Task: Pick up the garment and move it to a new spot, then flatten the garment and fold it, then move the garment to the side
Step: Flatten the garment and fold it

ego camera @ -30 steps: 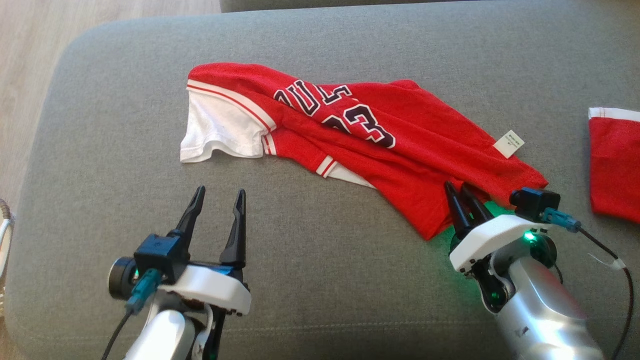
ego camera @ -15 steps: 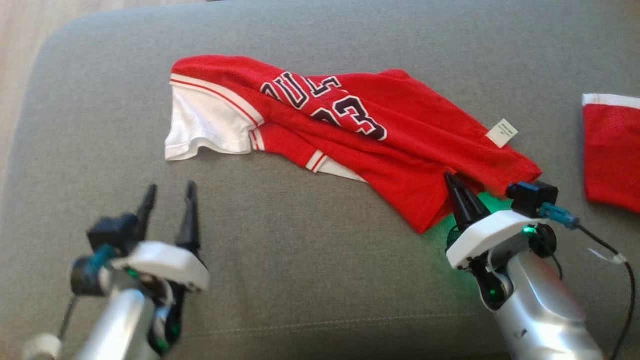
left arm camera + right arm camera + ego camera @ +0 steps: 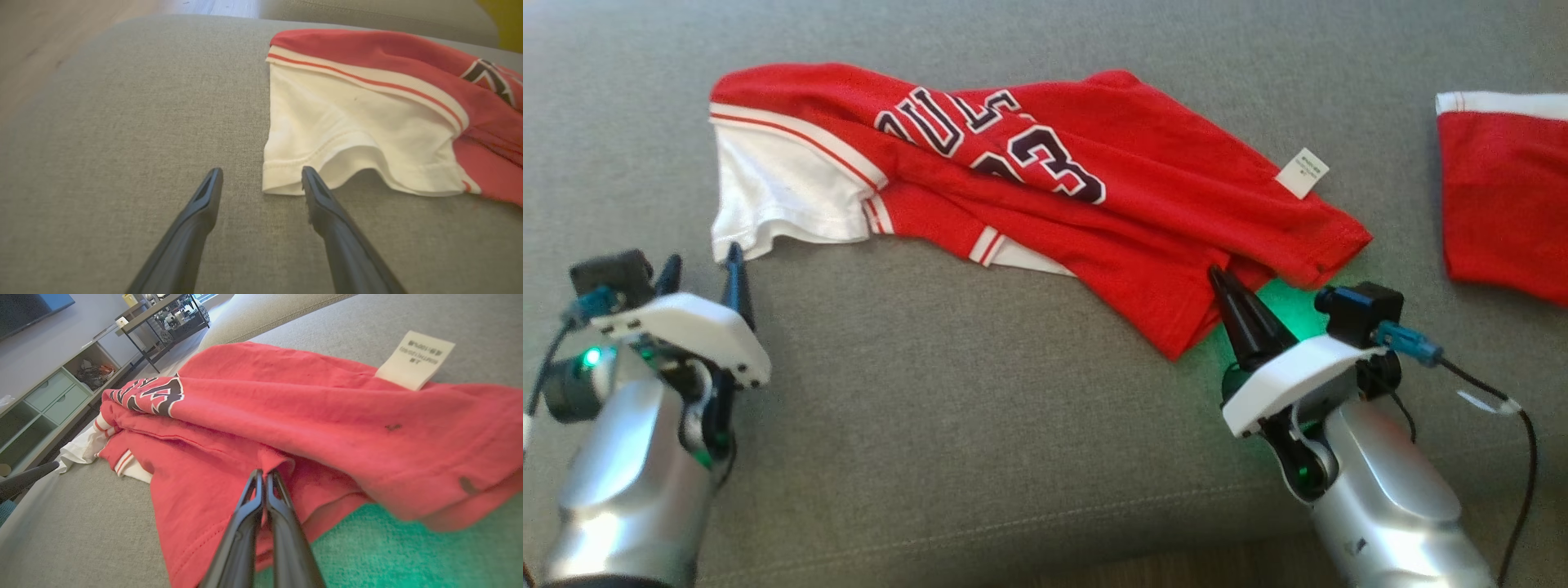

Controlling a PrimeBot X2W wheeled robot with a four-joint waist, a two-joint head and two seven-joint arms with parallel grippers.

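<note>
near edge: left gripper (image 3: pixel 703 260) at lower left, fingers spread wide, holding nothing. in the left wrist view one fingertip overlaps the hem corner of the white sleeve (image 3: pixel 347 122) and the other is over bare sofa (image 3: pixel 972 392); contact with the sleeve cannot be told. right gripper (image 3: pixel 1218 276) at lower right, fingers pressed together on a small pucker of red cloth at the near hem of the jersey (image 3: pixel 1111 229). a green glow (image 3: pixel 1282 302) falls on the sofa just beside it.

middle: the jersey lies crumpled on the grey sofa, running from upper left to lower right, red with dark numerals and letters, sleeve at the robot's left end, a white tag (image 3: pixel 1302 172) near the right end.

far right: a second red cloth (image 3: pixel 1503 196) with a white band, well apart from the jersey.
</note>
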